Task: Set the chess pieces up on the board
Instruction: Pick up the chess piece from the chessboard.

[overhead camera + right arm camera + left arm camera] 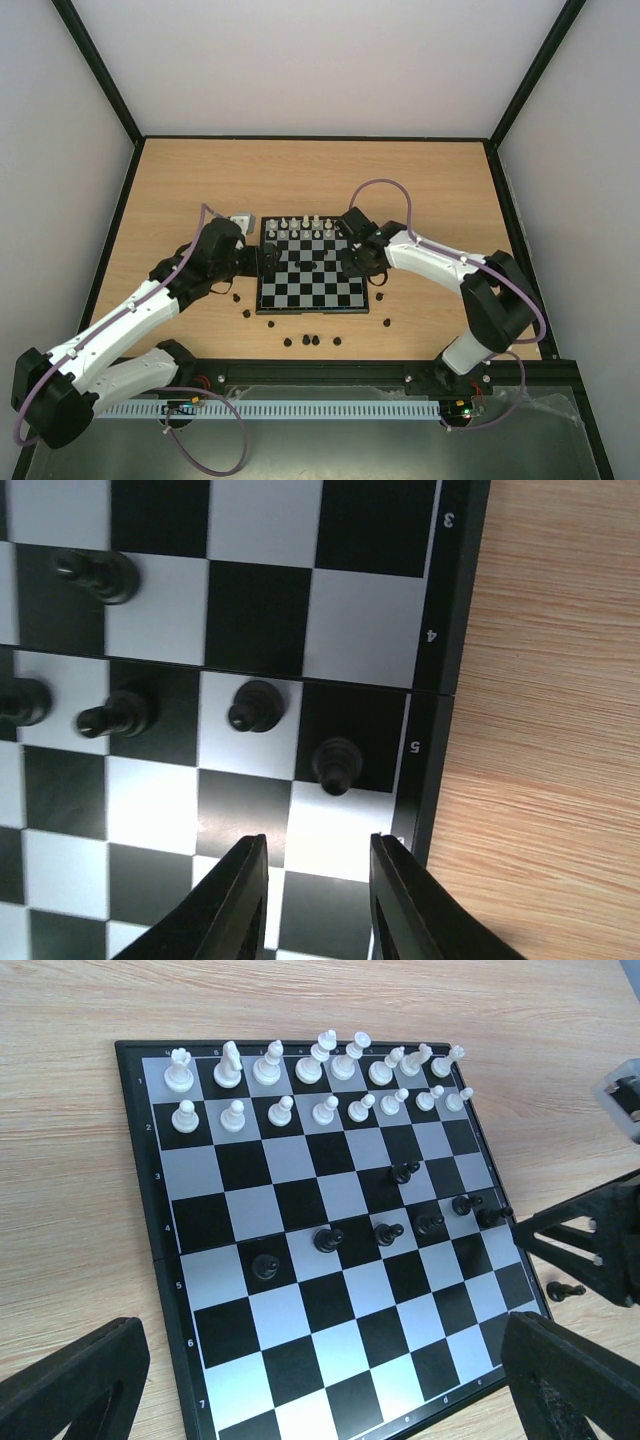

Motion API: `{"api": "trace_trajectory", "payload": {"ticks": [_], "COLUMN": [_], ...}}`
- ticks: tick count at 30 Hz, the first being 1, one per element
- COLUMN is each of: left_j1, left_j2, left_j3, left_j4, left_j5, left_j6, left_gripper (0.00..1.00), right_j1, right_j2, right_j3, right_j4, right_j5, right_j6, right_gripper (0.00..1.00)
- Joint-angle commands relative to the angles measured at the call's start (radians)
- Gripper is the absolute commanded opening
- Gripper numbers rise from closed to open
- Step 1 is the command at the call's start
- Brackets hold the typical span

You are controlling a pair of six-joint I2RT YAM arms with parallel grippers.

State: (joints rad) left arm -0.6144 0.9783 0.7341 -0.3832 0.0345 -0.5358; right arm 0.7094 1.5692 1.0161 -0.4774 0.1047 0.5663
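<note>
The board (312,292) lies mid-table. White pieces (300,226) fill its two far rows, as the left wrist view (310,1070) shows. Several black pawns (328,1240) stand in a loose line across the middle rows. My left gripper (266,262) is at the board's left edge, open wide and empty over the near rows (320,1390). My right gripper (352,258) is at the right edge, open and empty (318,880), its fingertips (245,880) just short of a black pawn (337,763) on the edge column at row 5.
Several loose black pieces lie on the wooden table in front of the board (305,340), some to its left (240,305) and two to its right (387,322). One shows beside the board (565,1290). A grey-white object (240,217) sits behind the left wrist.
</note>
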Motion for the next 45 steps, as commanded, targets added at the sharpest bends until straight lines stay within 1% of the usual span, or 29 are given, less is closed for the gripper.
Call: {"api": "trace_trajectory", "payload": {"ticks": [1, 4, 8, 18, 29, 33, 38, 45], "left_j1": [-0.005, -0.006, -0.006, -0.006, -0.006, -0.007, -0.008, -0.007], "left_j2": [-0.014, -0.024, -0.039, -0.040, -0.043, -0.043, -0.050, -0.039], "left_j3": [-0.008, -0.008, -0.011, -0.012, -0.014, -0.012, -0.011, -0.006], "left_j4": [0.000, -0.007, -0.010, -0.009, -0.013, -0.015, -0.021, -0.021], "left_j5": [-0.009, -0.019, -0.027, -0.034, -0.041, -0.042, -0.047, -0.056], "left_j6": [-0.003, -0.005, -0.006, -0.007, -0.010, -0.009, -0.014, -0.021], "left_gripper": [0.99, 0.99, 0.99, 0.99, 0.99, 0.99, 0.99, 0.99], "right_j1": [0.007, 0.006, 0.007, 0.006, 0.006, 0.006, 0.010, 0.027], "right_j2": [0.056, 0.092, 0.110, 0.134, 0.180, 0.165, 0.105, 0.010], "right_j3": [0.025, 0.048, 0.058, 0.084, 0.113, 0.111, 0.088, 0.015], "right_j4": [-0.073, -0.090, -0.081, -0.061, -0.063, -0.073, -0.093, -0.119], "right_j5": [0.056, 0.092, 0.094, 0.087, 0.100, 0.101, 0.098, 0.085], "right_j6": [0.002, 0.000, -0.004, -0.018, -0.029, -0.026, -0.024, -0.004], "right_gripper": [0.29, 0.29, 0.26, 0.26, 0.09, 0.02, 0.01, 0.01]}}
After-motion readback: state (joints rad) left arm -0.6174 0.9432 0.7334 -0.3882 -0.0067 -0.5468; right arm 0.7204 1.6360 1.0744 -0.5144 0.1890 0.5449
